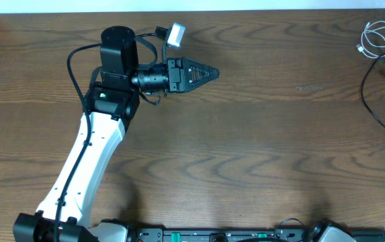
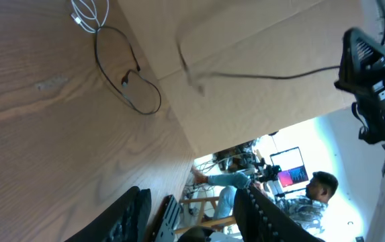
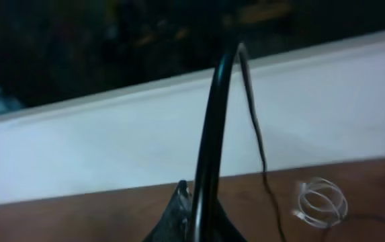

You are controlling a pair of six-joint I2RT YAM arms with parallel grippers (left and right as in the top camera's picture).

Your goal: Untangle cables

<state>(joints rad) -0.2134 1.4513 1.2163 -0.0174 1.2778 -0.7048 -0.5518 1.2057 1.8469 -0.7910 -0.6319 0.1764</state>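
Note:
The white cable (image 1: 381, 36) lies coiled in a small loop at the table's far right corner. It also shows in the left wrist view (image 2: 89, 12) and the right wrist view (image 3: 322, 202). The black cable (image 1: 367, 94) curves loosely below it, its upper end meeting the white loop; it also shows in the left wrist view (image 2: 130, 91). My left gripper (image 1: 205, 71) hovers at the far left-centre, pointing right, well away from both cables; its fingers (image 2: 192, 205) are apart and empty. My right gripper (image 3: 182, 195) shows as a closed dark point, partly hidden by a black cable that it holds.
A white wall (image 3: 111, 148) borders the table's far edge. A cardboard panel (image 2: 259, 67) stands past the right table edge. The right arm's base (image 1: 320, 232) sits at the front edge. A person (image 2: 313, 191) sits beyond the table.

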